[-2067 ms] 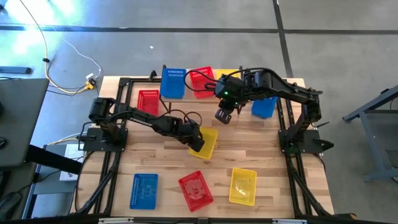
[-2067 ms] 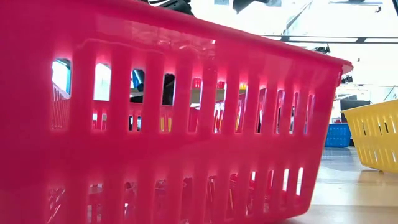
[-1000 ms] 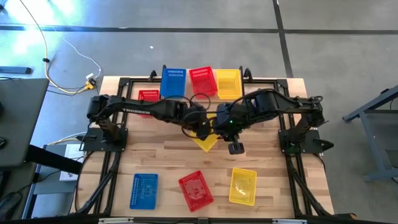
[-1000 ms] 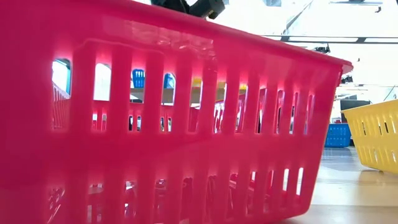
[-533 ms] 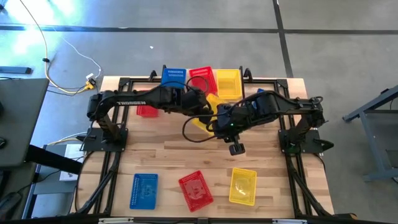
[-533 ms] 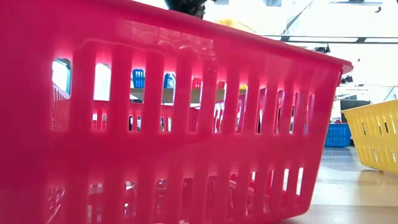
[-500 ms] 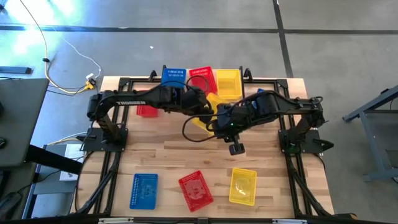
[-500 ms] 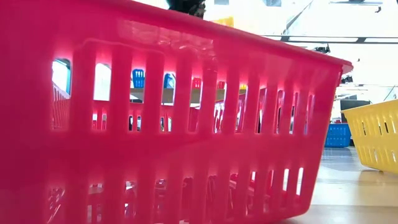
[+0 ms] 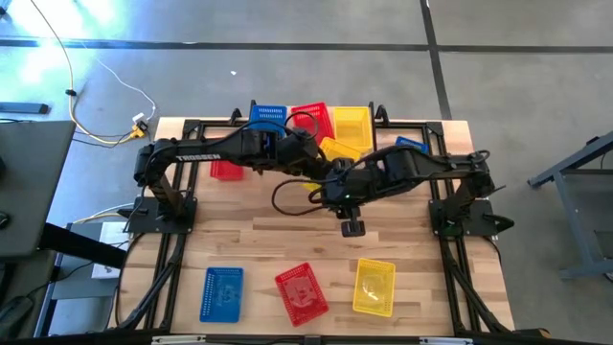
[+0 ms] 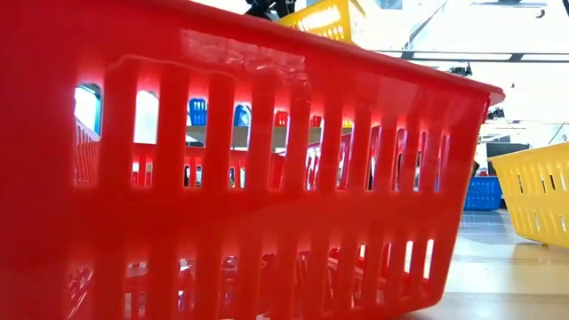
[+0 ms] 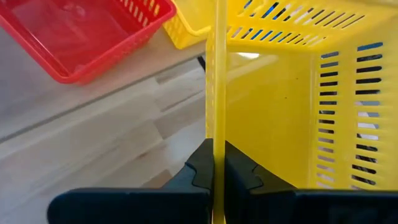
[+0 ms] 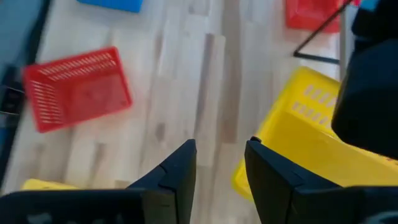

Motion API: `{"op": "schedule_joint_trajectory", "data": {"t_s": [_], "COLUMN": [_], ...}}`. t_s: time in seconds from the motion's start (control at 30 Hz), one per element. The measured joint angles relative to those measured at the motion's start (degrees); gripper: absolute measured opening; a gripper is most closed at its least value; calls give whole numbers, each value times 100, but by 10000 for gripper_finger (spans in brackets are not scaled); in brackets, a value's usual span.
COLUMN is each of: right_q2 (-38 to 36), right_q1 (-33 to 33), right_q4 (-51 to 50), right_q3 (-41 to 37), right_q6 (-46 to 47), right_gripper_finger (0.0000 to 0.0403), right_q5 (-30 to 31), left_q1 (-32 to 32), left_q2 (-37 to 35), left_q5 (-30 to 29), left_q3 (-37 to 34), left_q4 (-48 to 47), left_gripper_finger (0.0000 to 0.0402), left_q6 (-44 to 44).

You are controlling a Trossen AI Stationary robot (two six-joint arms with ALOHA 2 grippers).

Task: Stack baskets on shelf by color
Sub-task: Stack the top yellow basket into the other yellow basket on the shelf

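A: Left side first. Left gripper (image 11: 217,174), what's it got?

B: Clamped on the rim wall of a yellow basket (image 9: 337,151), pads either side of the thin edge. The basket is carried off the table, tilted, at the near edge of the shelf (image 9: 287,131).

A: Which way to the target?

B: The shelf's yellow basket (image 9: 352,125) sits just beyond the held one, farther from the gripper and toward the right end. Blue basket (image 9: 267,116) and red basket (image 9: 308,119) fill the slots to its left. My judgement: the carry must run on outward and right, long axis squared to the seated basket before lowering.

A: Right arm?

B: Right gripper (image 9: 351,228) hangs over mid-table, fingers narrowly parted, empty. Yellow floor basket (image 9: 374,286) lies toward the front edge from it, nearer this arm than the left.
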Motion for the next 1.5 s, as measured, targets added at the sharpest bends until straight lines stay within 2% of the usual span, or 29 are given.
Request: {"op": "schedule_joint_trajectory", "data": {"t_s": [0.13, 0.5, 0.87, 1.0, 1.2, 1.37, 1.5], "right_q2": [150, 507, 643, 640, 640, 640, 638], "right_q1": [0, -33, -83, -92, -92, -90, -87], "right_q4": [-79, -515, -635, -651, -655, -665, -673], "right_q3": [-2, 9, -4, -4, -4, -4, -4], "right_q6": [43, 432, 561, 592, 602, 750, 797], "right_gripper_finger": [123, 119, 85, 77, 9, 6, 3], "right_q5": [512, 1109, 815, 918, 1027, 1014, 888], "left_q1": [-8, 1, 21, 74, 74, 74, 77], "left_q2": [0, 11, 9, 9, 9, 9, 9], "left_q5": [5, 171, 516, 698, 735, 770, 845], "left_q3": [0, -11, 0, 0, 0, 0, 0], "left_q4": [2, -43, 131, 101, 43, 27, 23], "left_gripper_finger": [0, 0, 4, 4, 6, 26, 54], "left_q6": [-83, -87, 43, 211, 324, 331, 659]}}
